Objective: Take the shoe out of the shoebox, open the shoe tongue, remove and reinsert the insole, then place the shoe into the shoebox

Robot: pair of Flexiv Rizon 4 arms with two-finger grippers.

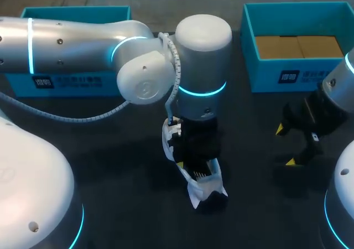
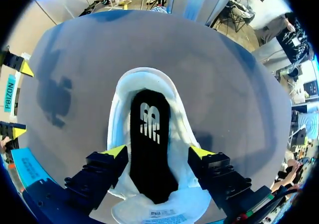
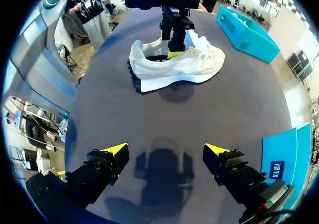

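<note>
Sneaker (image 1: 203,189) is found out of the box on the dark table (image 1: 110,160), with the blue shoebox (image 1: 301,74) up at 1 o'clock. Its collar is straddled by the left gripper (image 2: 158,153), fingers spread. Right gripper (image 3: 166,148), at 3 o'clock, is held spread, nothing in it. Black insole (image 2: 149,149) looks thin and floppy, so it's probably best pinched at the heel edge

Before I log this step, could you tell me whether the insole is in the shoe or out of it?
In. The black insole lies flat inside the white shoe, visible through its opening.
</note>
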